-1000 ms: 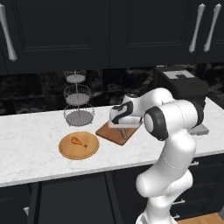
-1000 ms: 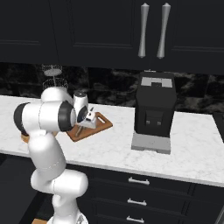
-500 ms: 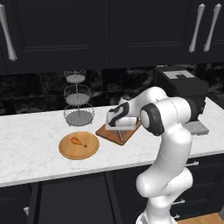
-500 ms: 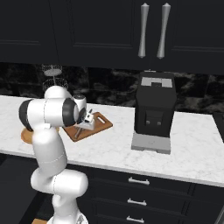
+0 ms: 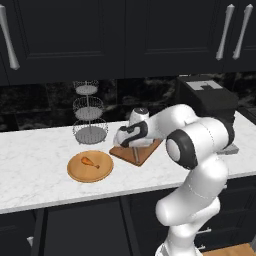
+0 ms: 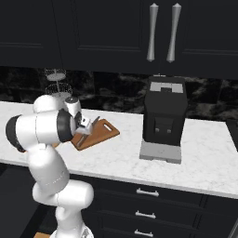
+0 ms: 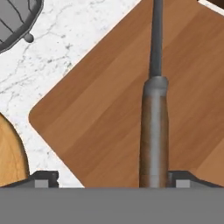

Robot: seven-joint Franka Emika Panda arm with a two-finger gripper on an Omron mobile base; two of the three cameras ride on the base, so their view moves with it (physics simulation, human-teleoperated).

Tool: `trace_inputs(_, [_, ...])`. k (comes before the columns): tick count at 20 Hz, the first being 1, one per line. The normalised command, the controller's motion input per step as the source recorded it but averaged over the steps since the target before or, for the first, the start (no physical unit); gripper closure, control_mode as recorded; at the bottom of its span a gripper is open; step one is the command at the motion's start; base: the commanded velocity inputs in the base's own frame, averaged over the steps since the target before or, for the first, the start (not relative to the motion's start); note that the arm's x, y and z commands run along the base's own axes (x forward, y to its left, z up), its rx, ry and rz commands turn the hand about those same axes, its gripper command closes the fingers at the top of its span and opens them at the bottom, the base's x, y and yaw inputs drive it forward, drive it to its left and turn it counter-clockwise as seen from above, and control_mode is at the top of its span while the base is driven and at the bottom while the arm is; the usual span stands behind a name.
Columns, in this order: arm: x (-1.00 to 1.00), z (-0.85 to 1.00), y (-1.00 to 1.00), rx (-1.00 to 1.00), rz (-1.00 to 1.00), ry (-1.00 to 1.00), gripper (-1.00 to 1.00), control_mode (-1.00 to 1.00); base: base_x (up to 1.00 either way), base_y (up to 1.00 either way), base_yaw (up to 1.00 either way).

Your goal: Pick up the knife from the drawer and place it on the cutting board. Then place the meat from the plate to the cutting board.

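Note:
The knife lies flat on the brown cutting board, its wooden handle toward me and its grey blade pointing away. My gripper hovers low over the handle end, open; the fingers stand wide apart and the handle sits nearer the right one. In the left base view the gripper hangs over the left end of the cutting board. Left of it, the round wooden plate carries the small orange-brown drumstick. The plate's rim shows beside the board. The drawer is open below the counter.
A three-tier wire basket stands behind the plate on the white marble counter. A black coffee machine sits to the right of the board. Dark cabinet doors with silver handles hang above.
The hand has shifted left and lower over the board's near end. The knife, plate and drumstick stay where they were.

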Motion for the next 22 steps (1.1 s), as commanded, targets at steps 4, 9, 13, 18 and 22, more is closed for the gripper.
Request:
trace_inputs(4, [-0.42, 0.51, 0.46, 0.00, 0.00, -0.18, -1.00, -1.00, 0.00, 0.00, 0.00])
trace_inputs(9, [-0.10, 0.17, 0.73, -0.02, 0.09, -0.05, -1.00, -1.00, 0.00, 0.00, 0.00])
trace_inputs(13, [0.16, 0.00, 0.76, 0.00, 0.31, 0.05, -1.00, -1.00, 0.00, 0.00, 0.00])
trace_inputs(18, [0.10, 0.00, 0.65, -0.01, 0.41, 0.05, -1.00, -1.00, 0.00, 0.00, 0.00])
trace_inputs(22, [-0.06, -0.10, 0.57, -0.08, 0.36, 0.00, -1.00, -1.00, 0.00, 0.00, 0.00])
